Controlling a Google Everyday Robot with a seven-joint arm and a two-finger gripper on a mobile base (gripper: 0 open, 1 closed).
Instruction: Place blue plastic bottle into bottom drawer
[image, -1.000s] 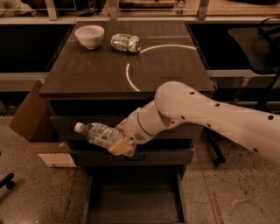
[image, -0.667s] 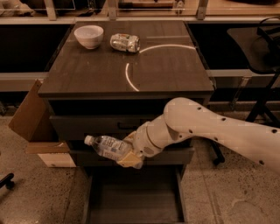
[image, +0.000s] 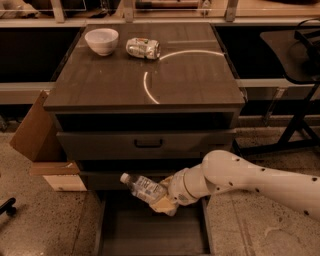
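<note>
Camera view, gripper (image: 161, 201) over bottom drawer (image: 150, 236), jaws gripping blue plastic bottle (image: 142, 185)

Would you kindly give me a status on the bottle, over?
Pincer shut on bottle, over the open bottom drawer. Bottle tilted, cap up-left, not yet inside. No obstruction seen.

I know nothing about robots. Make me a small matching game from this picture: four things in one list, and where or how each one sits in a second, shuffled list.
1. white bowl
2. crushed can
3. blue plastic bottle
4. bottom drawer

A. lying on its side on the cabinet top
B. pulled out, low by the floor
C. upright at the cabinet top's back left
D. held in the gripper, above the open drawer

Pairs: 1-C, 2-A, 3-D, 4-B.
</note>
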